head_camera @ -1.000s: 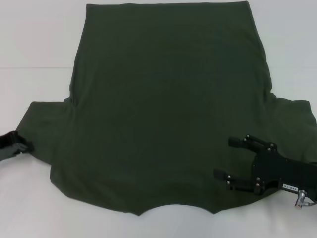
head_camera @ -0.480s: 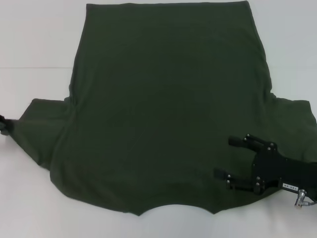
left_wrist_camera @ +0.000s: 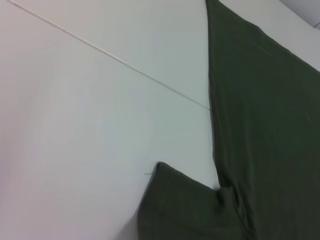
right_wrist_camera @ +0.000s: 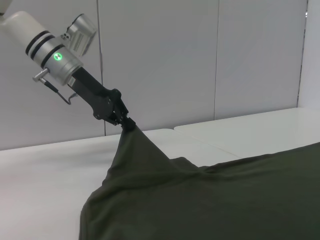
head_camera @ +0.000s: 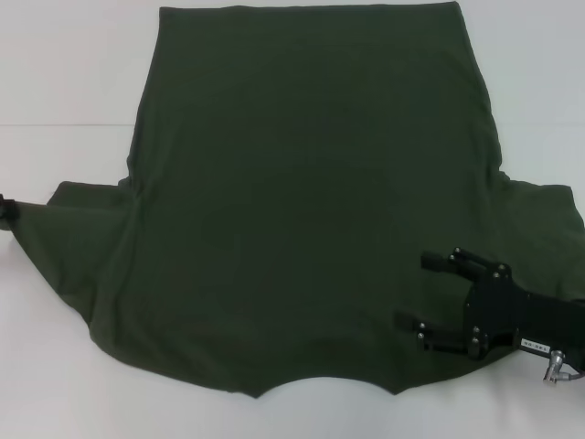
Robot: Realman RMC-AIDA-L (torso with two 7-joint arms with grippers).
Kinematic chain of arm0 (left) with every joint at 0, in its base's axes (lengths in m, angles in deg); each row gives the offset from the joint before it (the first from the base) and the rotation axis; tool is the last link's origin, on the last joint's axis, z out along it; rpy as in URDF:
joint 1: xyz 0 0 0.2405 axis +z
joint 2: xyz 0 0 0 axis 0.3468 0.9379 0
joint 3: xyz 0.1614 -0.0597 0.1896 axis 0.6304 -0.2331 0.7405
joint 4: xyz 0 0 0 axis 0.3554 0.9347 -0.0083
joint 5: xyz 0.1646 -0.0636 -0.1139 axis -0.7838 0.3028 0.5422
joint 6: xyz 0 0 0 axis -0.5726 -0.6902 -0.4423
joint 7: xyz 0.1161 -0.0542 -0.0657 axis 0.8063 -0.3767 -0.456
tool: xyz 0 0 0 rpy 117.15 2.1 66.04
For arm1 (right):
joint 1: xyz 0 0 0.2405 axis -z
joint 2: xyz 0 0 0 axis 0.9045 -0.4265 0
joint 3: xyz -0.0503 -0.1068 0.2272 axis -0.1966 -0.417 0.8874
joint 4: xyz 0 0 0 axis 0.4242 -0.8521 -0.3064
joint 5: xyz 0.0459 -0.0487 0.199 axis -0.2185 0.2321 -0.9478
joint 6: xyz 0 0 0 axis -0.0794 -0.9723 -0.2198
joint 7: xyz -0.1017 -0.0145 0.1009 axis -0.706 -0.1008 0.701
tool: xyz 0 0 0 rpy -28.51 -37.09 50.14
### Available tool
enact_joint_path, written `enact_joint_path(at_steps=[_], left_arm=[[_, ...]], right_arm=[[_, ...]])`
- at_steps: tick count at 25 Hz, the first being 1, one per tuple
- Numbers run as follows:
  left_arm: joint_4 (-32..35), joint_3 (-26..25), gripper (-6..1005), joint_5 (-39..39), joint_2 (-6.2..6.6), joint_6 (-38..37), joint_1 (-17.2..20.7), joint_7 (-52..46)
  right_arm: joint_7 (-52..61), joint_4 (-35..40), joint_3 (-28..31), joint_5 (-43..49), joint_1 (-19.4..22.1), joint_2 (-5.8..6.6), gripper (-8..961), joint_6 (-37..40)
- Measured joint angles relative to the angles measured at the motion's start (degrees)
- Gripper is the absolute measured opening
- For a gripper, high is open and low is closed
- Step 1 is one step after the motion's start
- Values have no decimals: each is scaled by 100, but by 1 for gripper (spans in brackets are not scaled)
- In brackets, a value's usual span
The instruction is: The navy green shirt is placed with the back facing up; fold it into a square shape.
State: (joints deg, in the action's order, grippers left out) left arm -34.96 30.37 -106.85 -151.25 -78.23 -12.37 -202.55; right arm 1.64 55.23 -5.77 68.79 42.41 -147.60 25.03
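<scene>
While the shirt lies spread flat on the white table, we see the left gripper clenched on its left sleeve tip, lifting it, and the right gripper hovering spread wide above the right shoulder.

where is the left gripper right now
The left gripper is at the robot's far left, just off the table, pinching the tip of the navy green shirt's left sleeve and lifting it into a peak, as the right wrist view shows.

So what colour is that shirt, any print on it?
Plain dark olive green shirt, no print visible; the head view shows it best.
</scene>
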Motion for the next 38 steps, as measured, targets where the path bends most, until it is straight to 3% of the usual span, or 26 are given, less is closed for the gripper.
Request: enact_joint_path(at_steps=[4, 8, 14, 24, 31, 38], left_arm=[[39, 25, 35, 12, -8, -134, -65, -4], [314, 97, 34, 3, -163, -294, -236, 23], [837, 778, 34, -28, -403, -441, -593, -117], [942, 1913, 34, -46, -738, -500, -908, -215], [904, 2150, 33, -315, -877, -392, -867, -204], [927, 2032, 34, -476, -863, -389, -801, -171]], right_arm=[[-2, -31, -3, 0, 2, 0, 941, 0], [-27, -68, -3, 0, -3, 0, 941, 1], [-40, -78, -3, 0, -6, 0, 940, 1], [-48, -140, -3, 0, 23, 0, 941, 9], [-52, -140, 5, 0, 27, 9, 940, 9], [-53, -139, 7, 0, 14, 9, 941, 8]])
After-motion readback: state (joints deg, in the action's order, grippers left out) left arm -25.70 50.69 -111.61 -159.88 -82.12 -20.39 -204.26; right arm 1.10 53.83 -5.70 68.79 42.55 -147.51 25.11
